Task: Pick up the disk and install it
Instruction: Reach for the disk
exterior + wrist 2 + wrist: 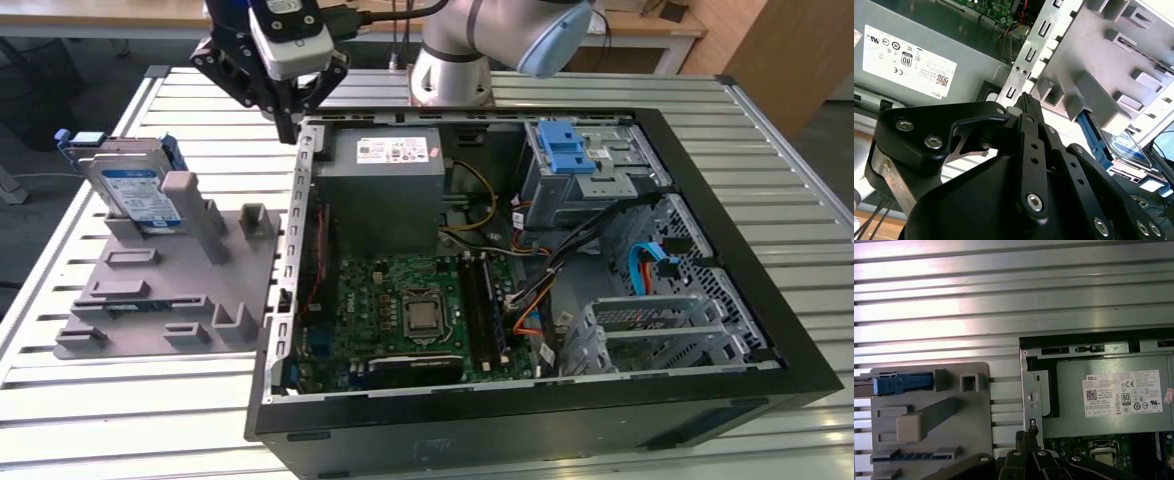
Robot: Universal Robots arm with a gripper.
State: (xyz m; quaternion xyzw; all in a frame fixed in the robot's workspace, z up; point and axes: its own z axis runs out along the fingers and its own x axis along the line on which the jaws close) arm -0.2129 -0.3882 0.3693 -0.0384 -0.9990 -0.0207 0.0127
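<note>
The disk (pixel 138 192) stands upright at the far end of a grey holder (pixel 167 275) on the exterior view's left, its white-and-blue label facing the camera and a blue bracket round its edges. In the first wrist view the disk (pixel 896 384) shows edge-on as a blue strip; in the second wrist view part of its label (pixel 1126 145) peeks out behind the holder. My gripper (pixel 287 130) hangs above the gap between the holder and the open computer case (pixel 534 420), to the right of the disk and apart from it. Its fingertips (pixel 1026 98) are pressed together with nothing between them, and the gripper (pixel 1026 432) reads the same in the first wrist view.
Inside the case, a grey power-supply box (pixel 387 170) with a white sticker lies just right of the gripper. A silver drive cage with a blue latch (pixel 574 150) sits at the far right corner. Motherboard (pixel 414 310) and cables fill the middle. All rests on a slatted metal table (pixel 120 420).
</note>
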